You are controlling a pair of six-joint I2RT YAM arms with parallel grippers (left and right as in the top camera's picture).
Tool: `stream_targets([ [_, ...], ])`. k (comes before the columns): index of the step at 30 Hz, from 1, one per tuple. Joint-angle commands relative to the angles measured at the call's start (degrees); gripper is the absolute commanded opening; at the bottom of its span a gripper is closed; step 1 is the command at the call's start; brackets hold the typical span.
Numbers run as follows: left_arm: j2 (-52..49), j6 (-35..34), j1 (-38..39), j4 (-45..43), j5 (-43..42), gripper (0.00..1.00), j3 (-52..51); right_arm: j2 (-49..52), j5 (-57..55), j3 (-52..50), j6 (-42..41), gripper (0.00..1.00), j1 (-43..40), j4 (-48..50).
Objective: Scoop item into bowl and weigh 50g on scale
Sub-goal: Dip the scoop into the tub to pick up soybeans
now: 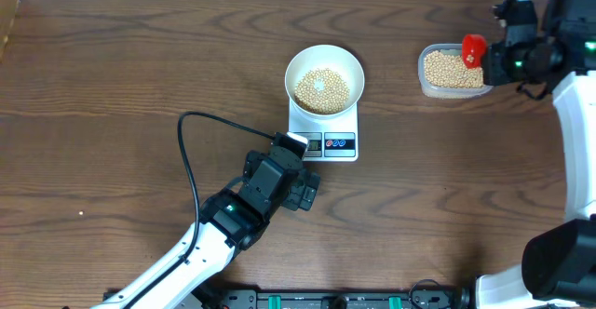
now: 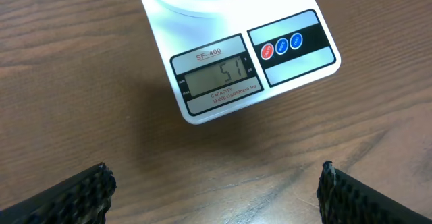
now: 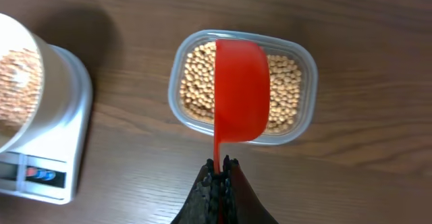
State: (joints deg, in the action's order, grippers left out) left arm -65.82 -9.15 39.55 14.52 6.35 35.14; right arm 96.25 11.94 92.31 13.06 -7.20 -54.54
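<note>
Now your right hand (image 3: 221, 173) grips a red scoop (image 3: 241, 92) above the tub (image 3: 307, 96) of beans (image 3: 285, 92). Your left hand (image 2: 214, 190), fingers apart, hangs just before the scale (image 2: 223, 82), whose bowl (image 1: 323, 79) holds beans; display reads 51.

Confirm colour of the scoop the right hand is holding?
Red: a red plastic scoop over the clear plastic tub of beans, clearest in the right wrist view.

- White scale (image 1: 324, 134) lies flat just ahead of the left gripper's fingers, its display reading 51
- Round white bowl (image 1: 324, 78) stands upright on the scale's far end
- Tan-yellow beans (image 1: 322, 90) fill the bowl's bottom
</note>
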Motion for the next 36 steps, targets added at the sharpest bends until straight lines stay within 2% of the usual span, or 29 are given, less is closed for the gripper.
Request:
stream_targets([
  [1,0.35,0.31,0.13,-0.04,0.13,0.98,-0.42,-0.31,-9.25,0.68,0.76,0.01,2.56,0.11],
  [23,0.35,0.31,0.13,-0.04,0.13,0.98,-0.42,-0.31,-26.75,0.68,0.87,0.01,10.25,1.79],
  [25,0.35,0.31,0.13,-0.04,0.13,0.98,-0.42,-0.31,-21.86,0.68,0.7,0.01,10.29,3.26],
  [27,0.35,0.31,0.13,-0.04,0.13,0.98,-0.42,-0.31,-11.43,0.68,0.22,0.01,10.14,6.19],
  [32,0.35,0.31,0.13,-0.04,0.13,0.98,-0.42,-0.31,-3.48,0.7,-2.29,0.01,10.14,10.16],
  [36,0.35,0.31,0.13,-0.04,0.13,0.98,-0.42,-0.22,11.17,0.7,-5.53,0.01,10.14,14.23],
])
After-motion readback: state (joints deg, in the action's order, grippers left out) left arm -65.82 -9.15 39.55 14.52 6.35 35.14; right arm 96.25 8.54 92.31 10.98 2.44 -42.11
